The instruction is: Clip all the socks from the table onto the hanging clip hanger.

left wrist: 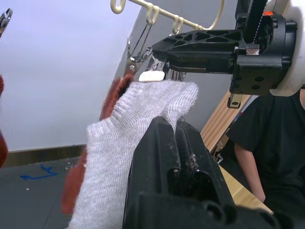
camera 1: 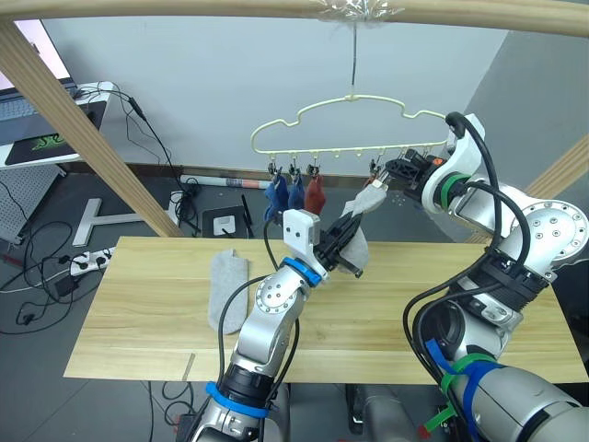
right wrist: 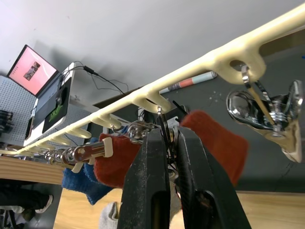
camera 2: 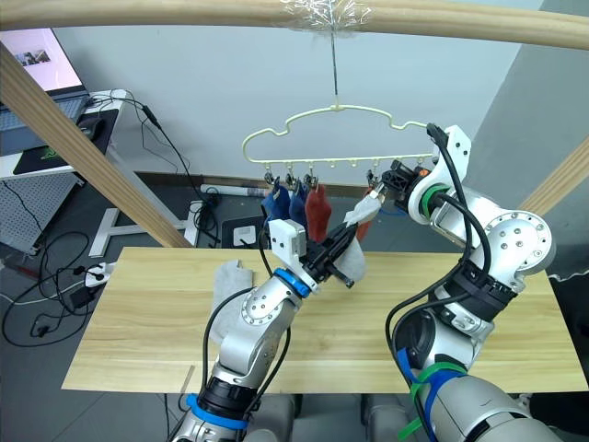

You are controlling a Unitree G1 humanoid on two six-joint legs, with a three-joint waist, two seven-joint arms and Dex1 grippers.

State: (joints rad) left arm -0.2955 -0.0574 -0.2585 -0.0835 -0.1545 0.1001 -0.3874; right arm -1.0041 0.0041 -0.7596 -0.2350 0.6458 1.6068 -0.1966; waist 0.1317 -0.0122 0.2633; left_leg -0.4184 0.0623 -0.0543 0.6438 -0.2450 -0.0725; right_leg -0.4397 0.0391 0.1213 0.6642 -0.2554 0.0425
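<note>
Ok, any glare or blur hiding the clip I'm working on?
Right wrist view: the right end effector looms dark and soft, covering the clip; the neighbouring clip glints. Left wrist view: the grey sock is sharp, the left end effector blurred. Left eye view: evenly lit, clip hanger clear.

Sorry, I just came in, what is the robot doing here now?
It is clipping socks onto the hanger. The left gripper holds a grey sock up to a clip, and the right gripper pinches that clip. Two blue socks and a red sock hang already; another red one hangs beside the clip. One grey sock lies on the table.
</note>
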